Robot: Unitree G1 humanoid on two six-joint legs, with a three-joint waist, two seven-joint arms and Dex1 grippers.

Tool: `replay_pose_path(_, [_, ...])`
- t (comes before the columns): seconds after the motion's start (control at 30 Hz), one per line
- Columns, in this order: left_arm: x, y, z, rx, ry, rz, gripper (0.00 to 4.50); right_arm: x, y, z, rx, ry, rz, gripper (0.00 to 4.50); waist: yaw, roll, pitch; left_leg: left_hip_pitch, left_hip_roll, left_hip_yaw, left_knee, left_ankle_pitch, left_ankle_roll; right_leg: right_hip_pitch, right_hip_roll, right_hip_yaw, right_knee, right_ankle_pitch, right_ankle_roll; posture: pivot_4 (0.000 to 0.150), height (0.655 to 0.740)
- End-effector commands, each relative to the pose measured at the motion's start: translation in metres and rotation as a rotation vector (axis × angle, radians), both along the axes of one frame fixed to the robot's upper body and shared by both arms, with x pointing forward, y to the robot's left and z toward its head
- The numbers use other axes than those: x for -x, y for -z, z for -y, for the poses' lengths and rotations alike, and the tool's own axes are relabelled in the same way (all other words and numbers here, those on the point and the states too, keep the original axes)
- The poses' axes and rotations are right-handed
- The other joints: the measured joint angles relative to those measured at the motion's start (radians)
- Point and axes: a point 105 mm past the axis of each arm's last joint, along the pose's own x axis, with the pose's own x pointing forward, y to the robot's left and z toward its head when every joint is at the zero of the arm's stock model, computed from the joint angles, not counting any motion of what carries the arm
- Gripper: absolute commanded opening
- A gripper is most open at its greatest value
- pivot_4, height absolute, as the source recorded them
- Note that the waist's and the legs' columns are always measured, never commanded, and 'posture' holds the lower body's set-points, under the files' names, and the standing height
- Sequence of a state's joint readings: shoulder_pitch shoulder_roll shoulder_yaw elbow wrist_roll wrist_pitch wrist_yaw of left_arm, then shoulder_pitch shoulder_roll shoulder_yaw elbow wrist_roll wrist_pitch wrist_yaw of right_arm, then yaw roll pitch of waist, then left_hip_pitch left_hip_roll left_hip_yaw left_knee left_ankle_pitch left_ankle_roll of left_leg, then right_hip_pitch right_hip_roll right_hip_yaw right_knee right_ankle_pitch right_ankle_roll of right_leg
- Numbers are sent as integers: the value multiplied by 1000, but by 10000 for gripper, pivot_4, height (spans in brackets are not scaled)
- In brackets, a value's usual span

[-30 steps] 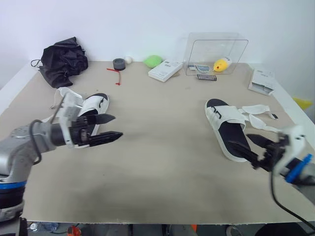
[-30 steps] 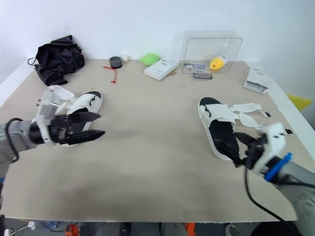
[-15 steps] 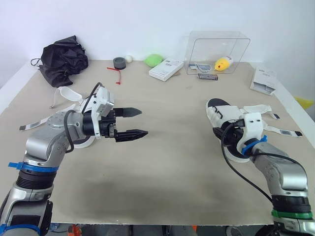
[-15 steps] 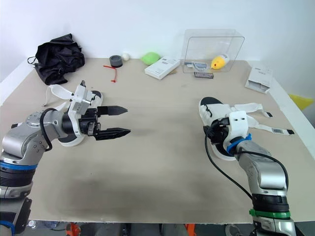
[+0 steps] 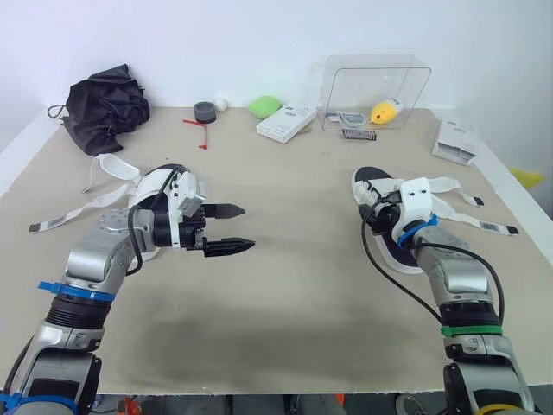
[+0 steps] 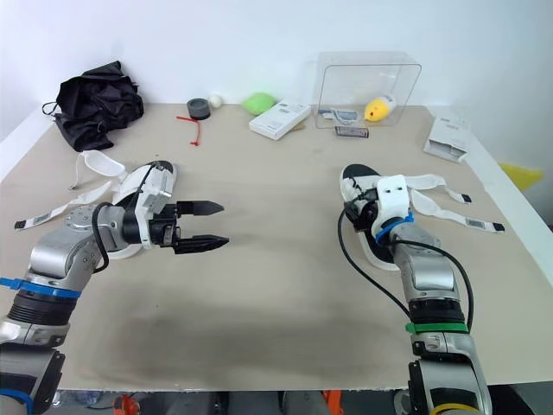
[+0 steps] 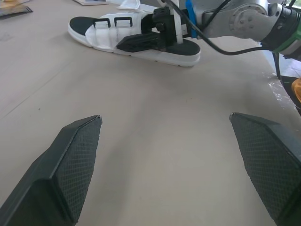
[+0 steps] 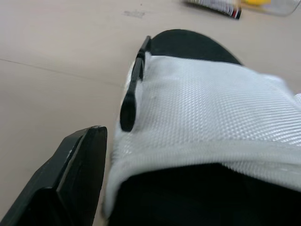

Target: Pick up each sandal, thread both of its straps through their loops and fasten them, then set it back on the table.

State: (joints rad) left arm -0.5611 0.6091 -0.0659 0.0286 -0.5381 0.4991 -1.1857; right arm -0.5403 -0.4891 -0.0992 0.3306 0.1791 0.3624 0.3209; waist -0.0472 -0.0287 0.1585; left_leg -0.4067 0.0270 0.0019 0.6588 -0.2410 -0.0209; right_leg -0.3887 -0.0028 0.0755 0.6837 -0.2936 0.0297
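Two sandals lie on the table [image 5: 294,259]. The left gripper [image 5: 249,226], spread wide, hovers just beside the left sandal [image 5: 160,176]. The right gripper [image 5: 378,221] is at the right sandal [image 5: 370,181]; it is open, but whether it is moving I cannot tell.

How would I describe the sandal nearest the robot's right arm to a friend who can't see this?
On the tan table, find the clear plastic box at the far edge and come straight toward the robot: the white sandal with a black footbed lies there, with the right gripper at it. Unlike the other sandal, its loose straps trail toward the right edge.
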Motion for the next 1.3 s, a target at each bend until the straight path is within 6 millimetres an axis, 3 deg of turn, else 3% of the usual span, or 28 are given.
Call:
replay_pose_path(0.03, [-1,-15,-2,16,-16,65,45000,-4,13,10,-10,37,-2,31872,0,0,0,0,0,0,0,1,0,1,0,0,0,1,1,1500,7400])
replay_pose_path(0.2, [0,-16,-2,13,-26,68,45000,-5,19,6,-18,-11,8,6336,1,-1,0,0,0,-1,3,2,2,2,0,0,0,4,2,1500,7400])
replay_pose_path(0.27, [0,-20,-4,13,-36,75,45000,-3,18,0,-35,-65,13,146,2,-1,0,0,0,-1,5,3,2,3,0,0,0,5,3,1500,7400])
replay_pose_path(0.33, [-1,-23,-6,8,-46,82,45000,2,14,-12,-97,-171,7,146,3,-1,0,0,-1,-1,6,3,3,4,0,0,0,6,4,1500,7400])
replay_pose_path(0.47, [-1,-32,-13,-9,-53,92,45000,42,-4,-62,-135,-629,-46,146,4,0,0,-1,-1,-3,5,3,3,3,0,-2,-1,5,4,1500,7400])
replay_pose_path(0.67, [2,-49,-16,-9,-3,87,45000,98,-26,-91,-145,-1131,-217,146,2,3,3,-3,-1,-2,4,3,3,0,0,-2,-1,5,3,1500,7400])
replay_pose_path(0.77, [8,-53,-14,-15,49,67,45000,111,-16,-98,-19,-1289,-321,146,-1,3,3,-2,0,-2,5,3,3,0,1,-2,-1,6,3,1500,7400])
replay_pose_path(0.93, [18,-43,-6,-88,119,46,45000,121,-5,-111,94,-1463,-409,146,1,4,5,-2,1,-3,5,3,3,0,4,-2,-1,6,2,1500,7400])
replay_pose_path(1.1, [29,-18,-10,-247,182,72,45000,110,5,-122,173,-1506,-408,146,-2,4,6,-2,2,-1,5,3,3,-1,3,-1,-1,6,2,1500,7400])
replay_pose_path(1.27, [28,-15,-3,-181,192,56,45000,103,6,-127,155,-1489,-377,146,2,4,7,-2,3,-2,6,3,2,-1,4,-2,0,7,0,1500,7400])
replay_pose_path(1.3, [26,-16,0,-166,185,58,42551,103,7,-128,154,-1490,-374,34,2,4,7,-2,3,-2,7,3,2,0,4,-2,0,7,0,1500,7400])
